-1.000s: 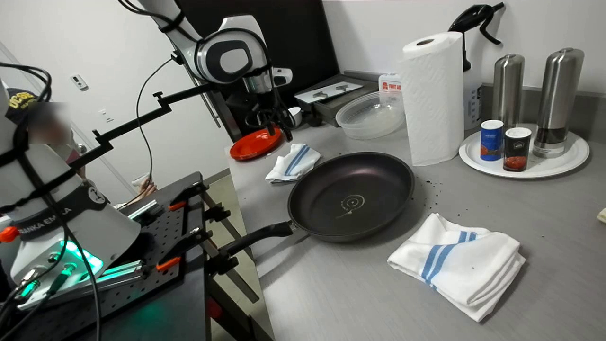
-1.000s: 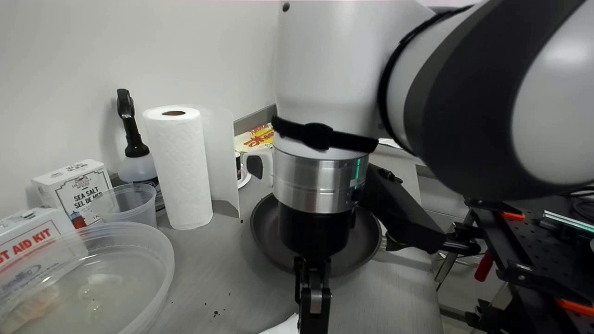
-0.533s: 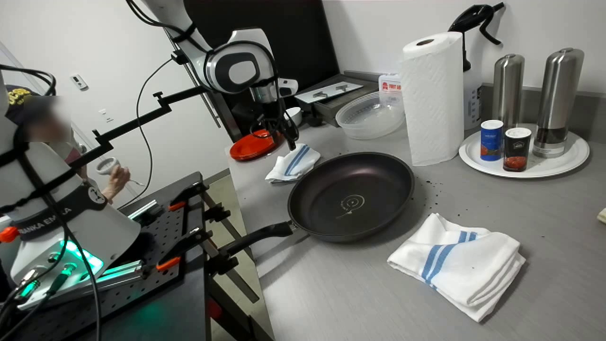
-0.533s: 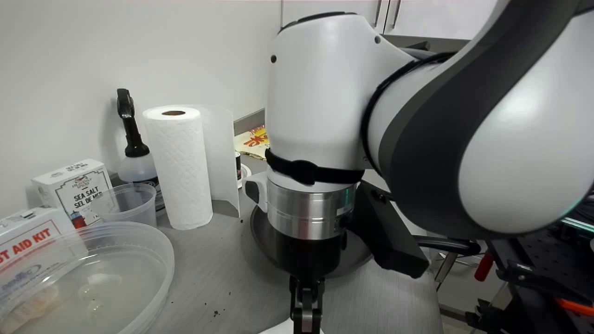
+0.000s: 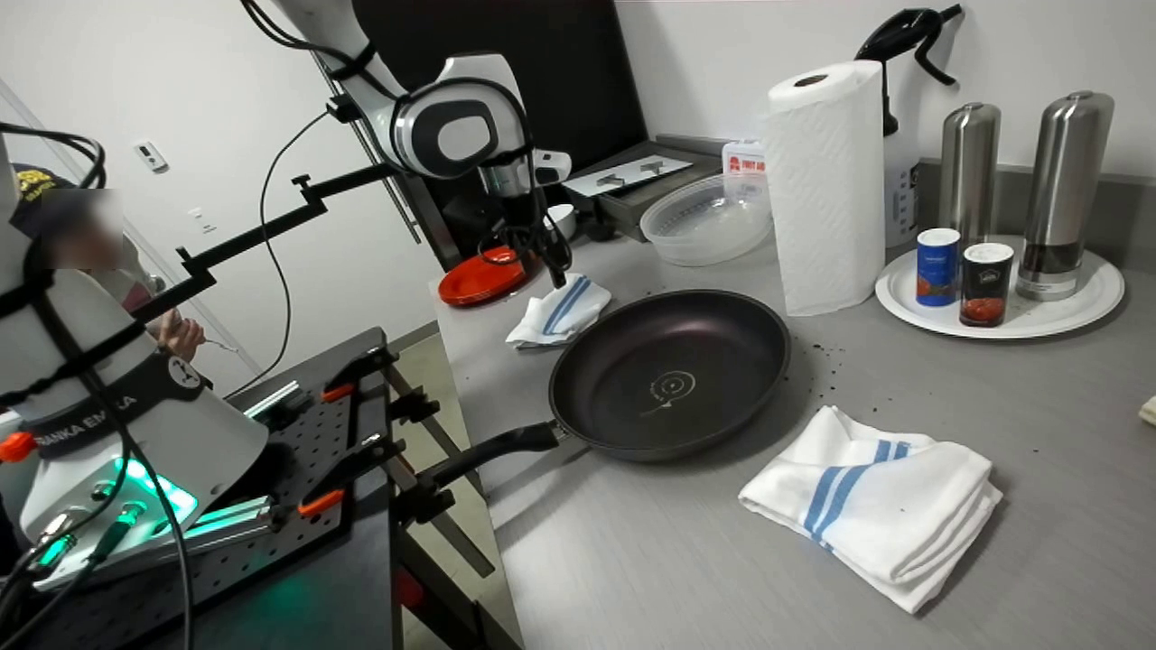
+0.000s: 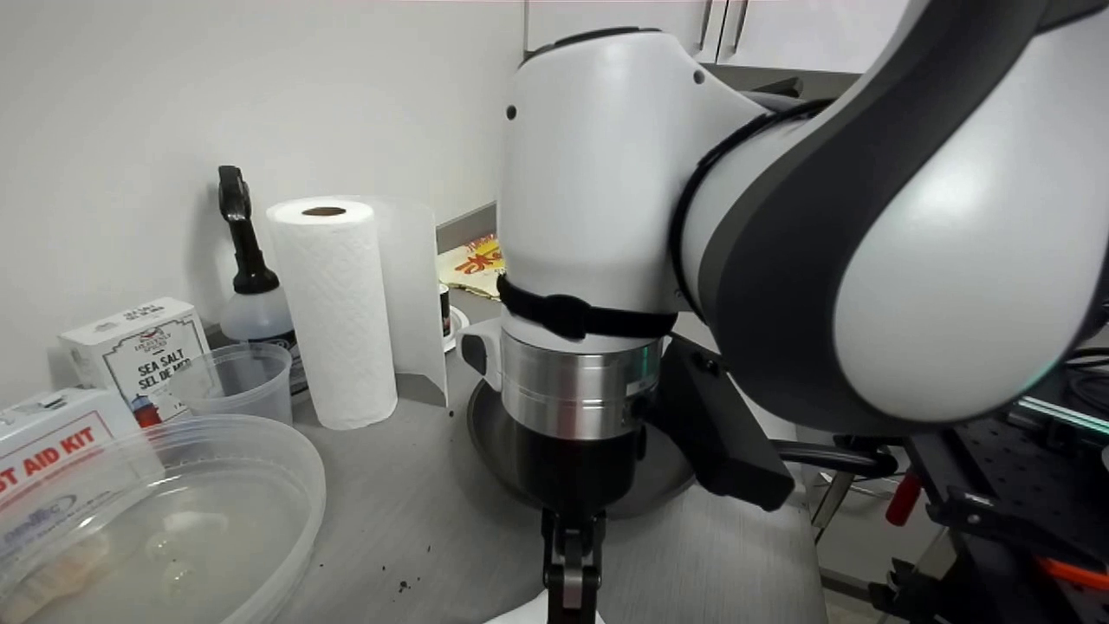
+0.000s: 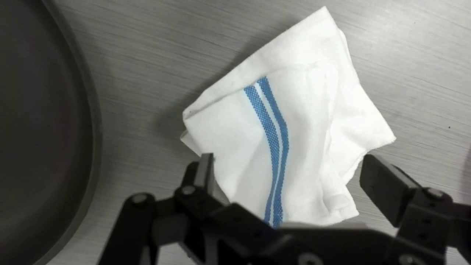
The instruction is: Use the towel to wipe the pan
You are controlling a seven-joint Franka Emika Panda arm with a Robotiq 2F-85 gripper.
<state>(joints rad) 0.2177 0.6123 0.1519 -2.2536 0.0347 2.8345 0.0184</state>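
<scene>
The gripper [image 7: 287, 165] pointed down at the counter [image 7: 140, 59], its fingers [image 7: 381, 184] spread wide apart over a folded white towel [image 7: 305, 129] with two blue stripes. In the wrist view one finger overlapped the towel's edge toward eight o'clock and the other stood at its edge toward four o'clock; whether either touched the towel could not be told. The towel lay on the counter near the pan [image 7: 42, 132], with bare counter showing between them, the pan being at the towel's nine o'clock in that view. In an exterior view the same towel lay at the pan's ten o'clock. The pan sat flat, its black handle [image 5: 497, 450] reaching past the counter's edge toward eight o'clock. A second striped towel [image 5: 903, 510], folded thicker, lay at four o'clock, dark specks [image 5: 817, 347] dotted the counter at three, a paper roll [image 5: 826, 199] stood upright at two, and a clear plastic tub [image 5: 691, 253] sat at twelve. Farther out, between two and three o'clock, a white plate [image 5: 1102, 284] held two steel grinders [image 5: 969, 171] and two small shakers [image 5: 937, 271].
</scene>
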